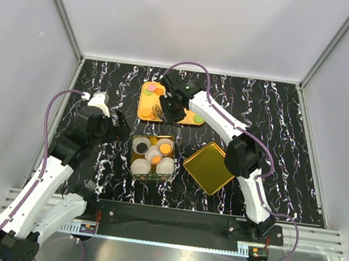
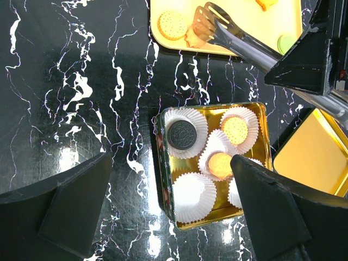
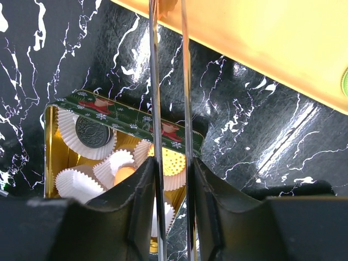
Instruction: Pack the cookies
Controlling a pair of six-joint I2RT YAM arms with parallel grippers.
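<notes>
The cookies lie on an orange tray [image 1: 177, 117]: orange [image 1: 145, 110], pink [image 1: 151, 87] and green [image 1: 198, 118] ones. An open gold tin [image 1: 135, 172] holds white paper cups; one has a black cookie [image 2: 184, 134] and two have orange cookies [image 2: 235, 129]. My right gripper [image 1: 173, 108] is shut on metal tongs [image 2: 228, 32], whose tips touch an orange cookie [image 2: 191, 37] on the tray. In the right wrist view the gripper [image 3: 171, 185] clamps the tong arms [image 3: 155, 81]. My left gripper [image 2: 171, 209] is open and empty, held up beside the tin's left side [image 2: 161, 157].
The tin's gold lid [image 1: 209, 167] lies right of the tin on the black marbled table [image 1: 277, 131]. White walls enclose the table at the back and sides.
</notes>
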